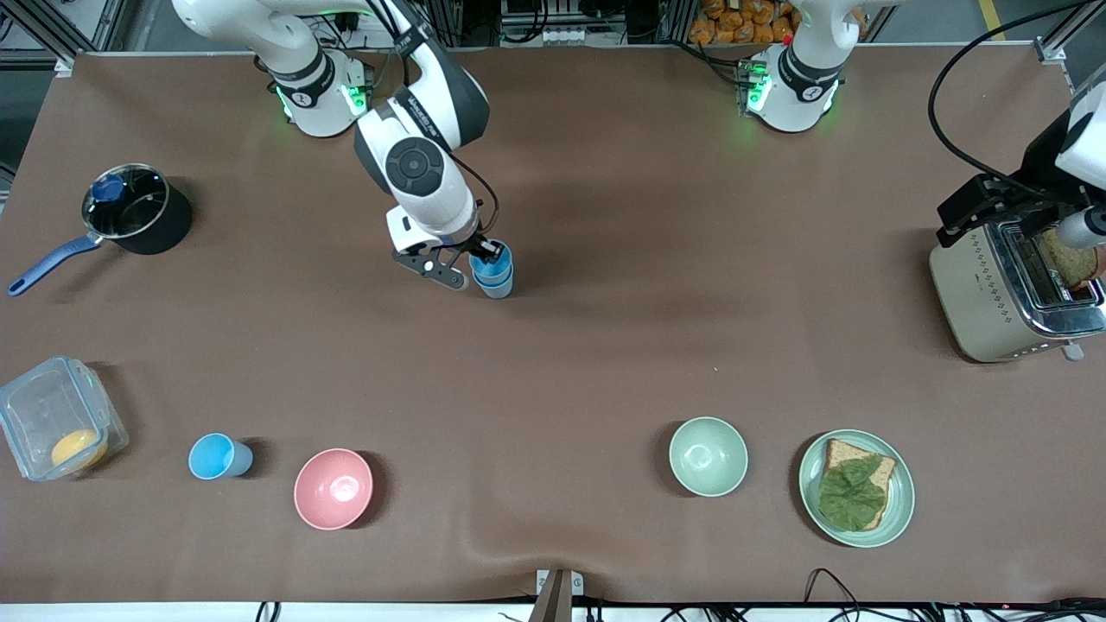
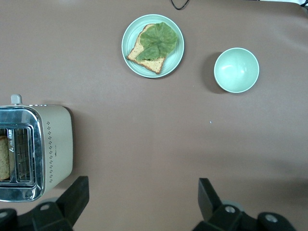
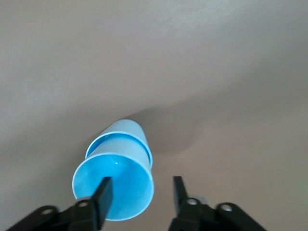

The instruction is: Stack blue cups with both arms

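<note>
The right arm reaches out from its base to the middle of the brown bench, and its right pincer is down at a little stack of blue cups. A bright sky-blue cup sits nested inside a paler blue cup that stands on the bench. In the right wrist view the fingers stand apart; one lies inside the mouth of the upper cup and the other outside its wall, with a gap that I can see on the outer side, so the pincer is loosely open around the rim and not squeezing it.

A third blue cup stands alone near the front camera, toward the right arm's end of the bench, between a clear plastic box and a pink bowl.

The left arm waits, with its left pincer hanging wide open and empty over bare bench beside a toaster. Below it lie a pale green bowl and a plate of bread topped with a lettuce leaf. A dark saucepan sits toward the right arm's end.
</note>
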Robot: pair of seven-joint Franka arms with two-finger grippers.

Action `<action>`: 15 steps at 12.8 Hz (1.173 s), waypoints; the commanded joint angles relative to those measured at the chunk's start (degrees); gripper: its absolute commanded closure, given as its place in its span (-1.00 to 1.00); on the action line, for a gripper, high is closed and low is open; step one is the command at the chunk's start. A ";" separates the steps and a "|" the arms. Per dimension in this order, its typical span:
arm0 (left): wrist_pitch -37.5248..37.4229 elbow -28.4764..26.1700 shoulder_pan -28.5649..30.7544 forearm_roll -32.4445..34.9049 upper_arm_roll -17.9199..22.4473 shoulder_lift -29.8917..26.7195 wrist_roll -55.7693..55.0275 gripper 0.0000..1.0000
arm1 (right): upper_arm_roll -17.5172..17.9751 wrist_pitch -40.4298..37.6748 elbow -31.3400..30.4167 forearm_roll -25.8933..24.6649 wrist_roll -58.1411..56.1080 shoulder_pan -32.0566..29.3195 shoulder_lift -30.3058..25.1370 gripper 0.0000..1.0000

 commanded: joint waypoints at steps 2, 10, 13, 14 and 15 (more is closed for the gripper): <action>-0.18 -0.61 0.58 -1.36 -0.11 0.47 1.38 -1.00 | -0.04 -11.07 3.12 -0.27 -11.97 -8.30 -3.81 -1.00; 1.67 0.00 -1.18 -0.49 -0.28 2.15 1.64 -1.00 | -0.04 -27.69 8.47 -4.49 -51.55 -29.49 -11.28 -1.00; 1.67 -0.26 -1.17 -0.49 -0.28 2.16 1.64 -1.00 | -0.04 -34.55 14.70 -4.49 -60.09 -35.47 -12.00 -1.00; 1.67 -0.26 -1.17 -0.49 -0.28 2.16 1.64 -1.00 | -0.04 -35.78 16.64 -4.49 -61.94 -37.49 -12.09 -1.00; 1.58 -0.26 -1.44 -0.49 -0.28 2.16 1.47 -1.00 | 0.22 -36.49 18.92 -4.23 -64.13 -40.03 -12.70 -1.00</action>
